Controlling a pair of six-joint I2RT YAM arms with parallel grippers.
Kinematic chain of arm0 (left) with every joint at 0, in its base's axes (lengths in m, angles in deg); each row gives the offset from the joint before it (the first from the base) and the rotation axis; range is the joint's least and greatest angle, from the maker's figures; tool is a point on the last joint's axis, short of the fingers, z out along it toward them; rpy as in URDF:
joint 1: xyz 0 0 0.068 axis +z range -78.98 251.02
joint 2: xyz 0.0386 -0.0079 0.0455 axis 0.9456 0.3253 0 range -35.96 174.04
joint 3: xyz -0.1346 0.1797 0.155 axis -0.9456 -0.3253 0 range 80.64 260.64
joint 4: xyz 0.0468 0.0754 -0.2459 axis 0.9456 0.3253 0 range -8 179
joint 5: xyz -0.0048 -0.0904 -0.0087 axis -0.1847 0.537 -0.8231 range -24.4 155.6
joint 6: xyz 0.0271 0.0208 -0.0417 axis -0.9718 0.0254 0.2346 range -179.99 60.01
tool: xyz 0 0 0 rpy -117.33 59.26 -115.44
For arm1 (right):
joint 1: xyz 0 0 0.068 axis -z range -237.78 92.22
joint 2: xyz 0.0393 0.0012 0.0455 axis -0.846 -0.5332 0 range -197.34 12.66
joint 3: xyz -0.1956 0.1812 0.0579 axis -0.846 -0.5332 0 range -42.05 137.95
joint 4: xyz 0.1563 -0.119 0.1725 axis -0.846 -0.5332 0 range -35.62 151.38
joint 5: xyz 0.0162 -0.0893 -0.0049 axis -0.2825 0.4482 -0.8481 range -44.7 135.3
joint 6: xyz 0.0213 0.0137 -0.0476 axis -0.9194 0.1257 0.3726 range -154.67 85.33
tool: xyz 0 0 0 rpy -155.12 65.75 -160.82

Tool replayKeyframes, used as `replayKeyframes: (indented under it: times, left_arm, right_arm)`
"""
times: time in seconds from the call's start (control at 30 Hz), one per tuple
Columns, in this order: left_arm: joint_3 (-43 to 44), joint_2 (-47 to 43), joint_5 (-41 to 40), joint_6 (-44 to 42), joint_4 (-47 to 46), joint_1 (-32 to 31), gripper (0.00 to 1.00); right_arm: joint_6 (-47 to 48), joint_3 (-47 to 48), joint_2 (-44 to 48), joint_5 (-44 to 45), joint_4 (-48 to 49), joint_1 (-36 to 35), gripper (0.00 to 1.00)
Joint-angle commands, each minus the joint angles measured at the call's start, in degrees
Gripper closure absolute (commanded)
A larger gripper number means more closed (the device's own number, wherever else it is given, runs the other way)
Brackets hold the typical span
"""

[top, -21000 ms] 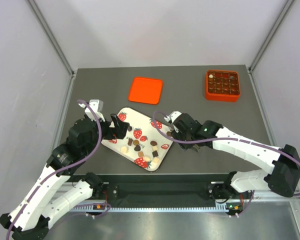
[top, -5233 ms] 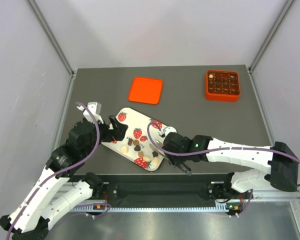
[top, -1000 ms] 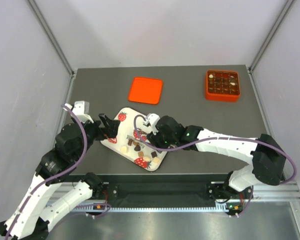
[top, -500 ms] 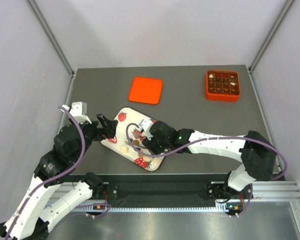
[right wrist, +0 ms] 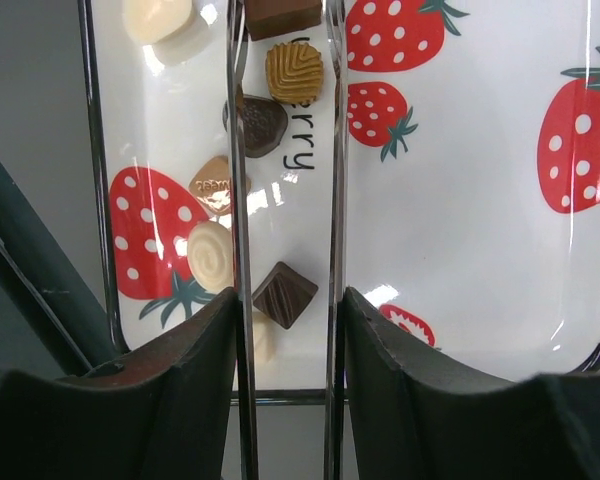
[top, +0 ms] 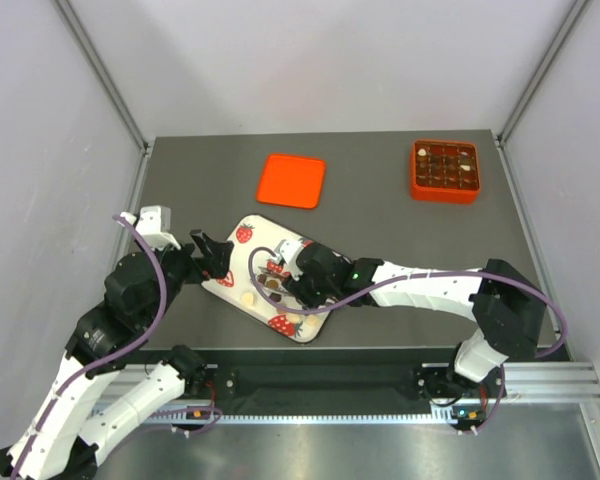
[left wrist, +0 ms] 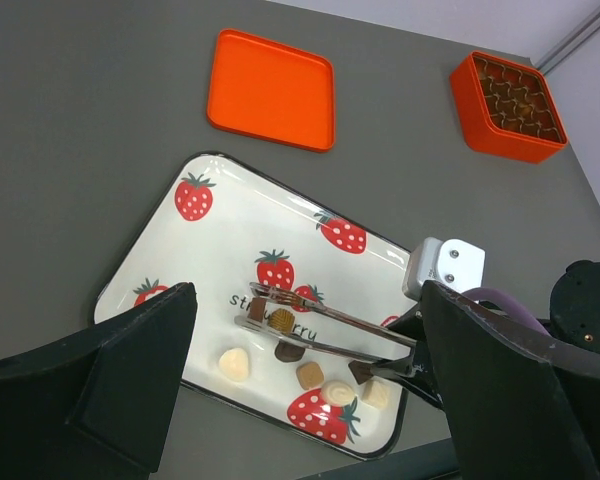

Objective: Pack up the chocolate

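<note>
Several chocolate pieces lie on the white strawberry tray [top: 263, 240] near its front edge. My right gripper [right wrist: 288, 300] is shut on a pair of metal tongs [left wrist: 320, 320], its black fingers [right wrist: 195, 380] pressing the two arms from outside. The tong tips straddle a ridged light-brown chocolate [right wrist: 294, 70] and a brown square piece [right wrist: 283, 15], with gaps at the sides. A dark square piece [right wrist: 285, 294] lies between the arms further back. My left gripper [top: 208, 252] hangs open at the tray's left edge, holding nothing.
An orange lid [top: 292, 180] lies behind the tray. An orange compartment box [top: 446, 170] holding several chocolates stands at the back right. A cream piece [left wrist: 233, 364] lies near the tray's front-left rim. The table's front edge runs just below the tray.
My right arm has carried the tongs leftward across the tray to the ridged piece, and their arms have drawn a little closer. The left arm has edged slightly left.
</note>
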Motion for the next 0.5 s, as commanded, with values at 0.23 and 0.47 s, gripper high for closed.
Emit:
replayKeyframes:
  times: [0.23, 0.47]
  left_arm:
    - [0.51, -0.02, -0.86, 0.22, -1.27, 0.17, 0.02]
    - [0.6, -0.38, -1.21, 0.22, -0.74, 0.09, 0.02]
  right_arm:
    - [-1.82, 2.71, 1.77, -0.35, 4.75, -0.48, 0.61]
    - [-3.58, 4.12, 3.96, -1.66, 4.92, 1.8, 0.63]
